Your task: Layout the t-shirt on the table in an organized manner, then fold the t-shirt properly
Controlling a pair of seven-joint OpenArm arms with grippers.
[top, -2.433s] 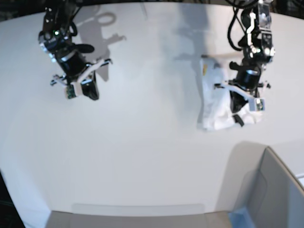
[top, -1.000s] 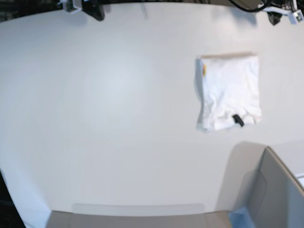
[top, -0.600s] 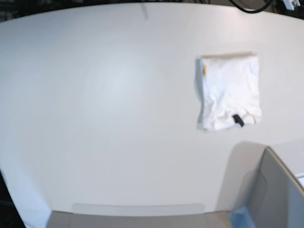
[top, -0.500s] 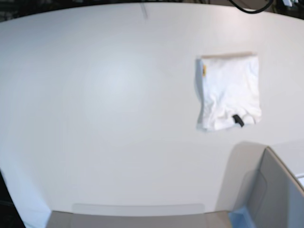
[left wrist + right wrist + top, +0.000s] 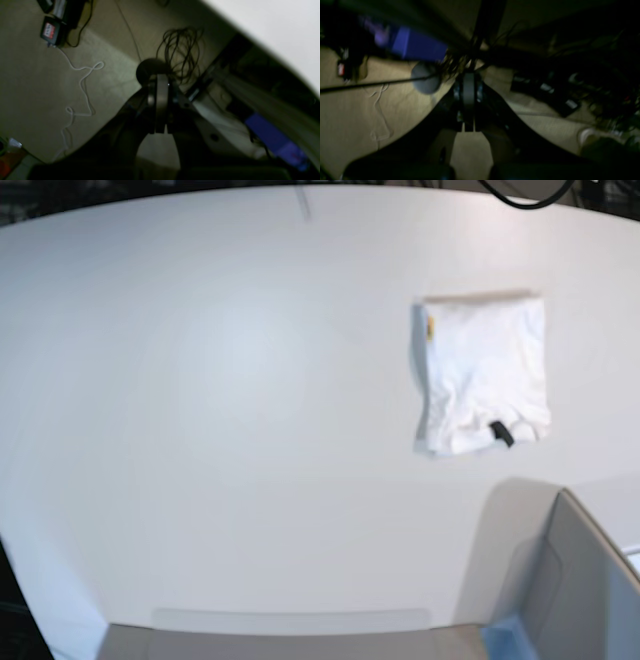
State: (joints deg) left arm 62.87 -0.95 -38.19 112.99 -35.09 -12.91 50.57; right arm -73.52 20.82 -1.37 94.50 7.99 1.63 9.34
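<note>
Folded white cotton t-shirt lies as a compact rectangle on the large smooth white table, right of centre in base view. Left gripper and right gripper both closed, empty, off the table over carpeted floor

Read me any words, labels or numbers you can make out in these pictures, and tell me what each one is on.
None can be read.
Folded t-shirt: only a sliver of yellow print shows, no letters.
Small black tag: too small.
Red-and-white label on a black box on the floor: blurred.
</note>
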